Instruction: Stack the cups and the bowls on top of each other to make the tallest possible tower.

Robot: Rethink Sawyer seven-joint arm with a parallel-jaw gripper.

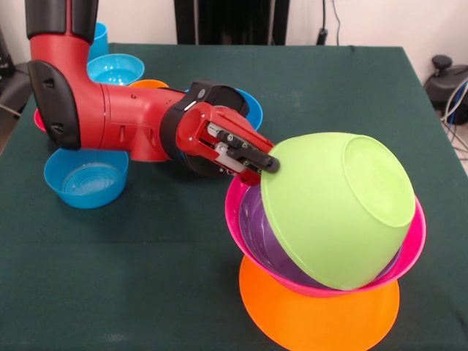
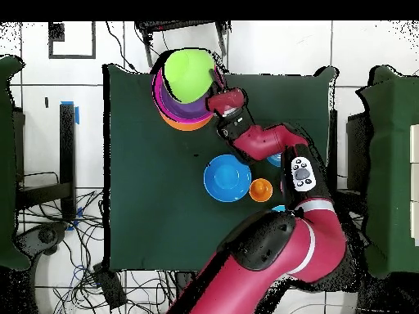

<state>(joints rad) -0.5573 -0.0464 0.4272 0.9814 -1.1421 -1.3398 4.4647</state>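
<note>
Four bowls deep and the green one is hanging crooked

Four bowls are making up the tower right now, sitting at one edge of the tabletop. The big orange bowl is acting as the flat base, the pink bowl is sitting on it, the purple bowl is nesting inside the pink, and the green bowl is going in on top.

The gripper is reaching in low from the side, and its jaws are pinching the green bowl's rim. The bowl is tipping hard: its bottom is facing up and away from the arm, its mouth is pointing down into the purple one, and its lower edge is resting inside the stack. So the bowl is lying just beyond the jaws, on the side away from the wrist, with its axis well off vertical. That tilt is what I'd say the next move is turning on, since it needs levelling out before letting go.

Everything else is waiting back by the arm: a large blue bowl, an orange cup, a small light blue bowl, another farther back, and a light blue cup peeking out behind the arm.
</note>
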